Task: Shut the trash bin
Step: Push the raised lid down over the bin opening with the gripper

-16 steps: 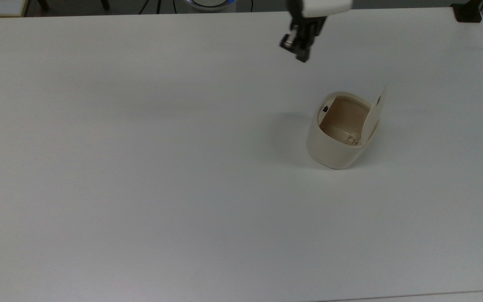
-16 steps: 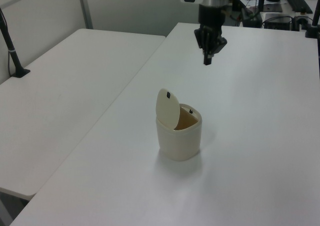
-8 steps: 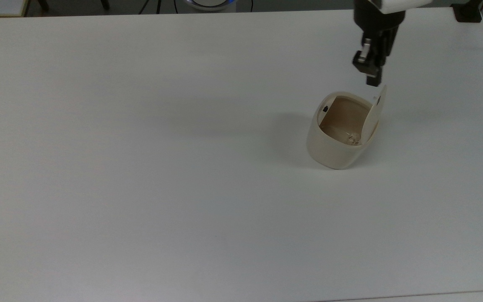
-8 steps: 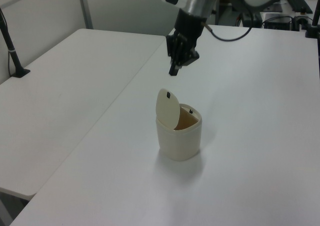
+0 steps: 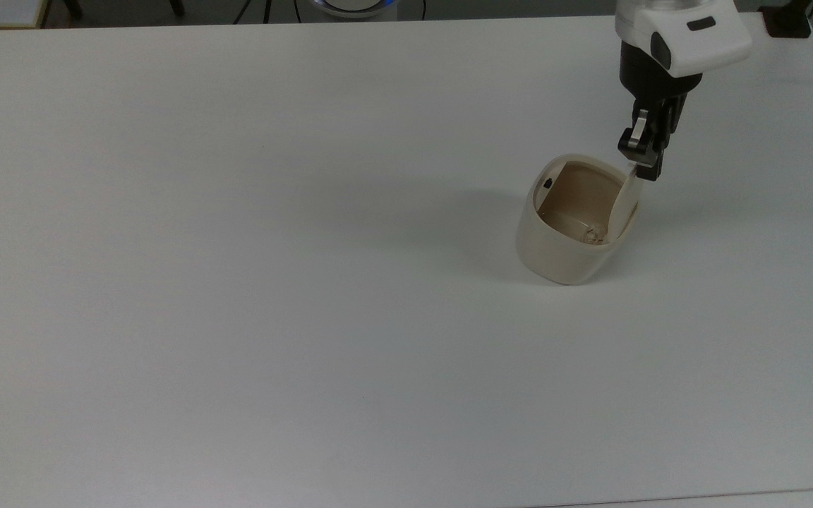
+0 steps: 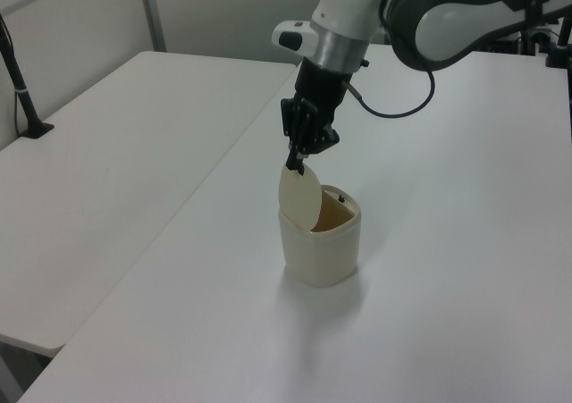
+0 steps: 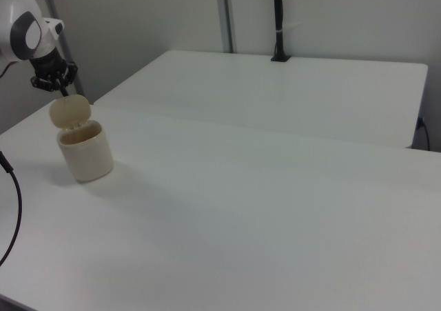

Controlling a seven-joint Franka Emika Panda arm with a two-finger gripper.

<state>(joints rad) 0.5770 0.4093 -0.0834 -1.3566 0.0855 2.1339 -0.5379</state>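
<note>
— So, where is your gripper [image 5: 645,161]?

— Upper right of the top view, pointing down. My fingertips [image 6: 292,161] sit at the top edge of the raised lid [image 6: 300,195]; in the left view they look to be touching it. My fingers look drawn close together with nothing between them.

— And the trash bin [image 5: 570,224]?

— It stands upright on the white table [image 5: 237,282], right of centre in the top view, just below my gripper. The lid stands nearly upright on the bin's right side in the top view, so the tan inside [image 5: 579,197] is open to see. A small black mark [image 5: 547,183] sits on the rim at the top view's left.

— Anything in the other views?

— In the right view the bin [image 7: 85,151] is at the left edge, my gripper [image 7: 63,87] above its lid [image 7: 69,110]. A second white table [image 7: 289,90] lies behind, with a black pole [image 7: 278,21] at its far edge.
</note>
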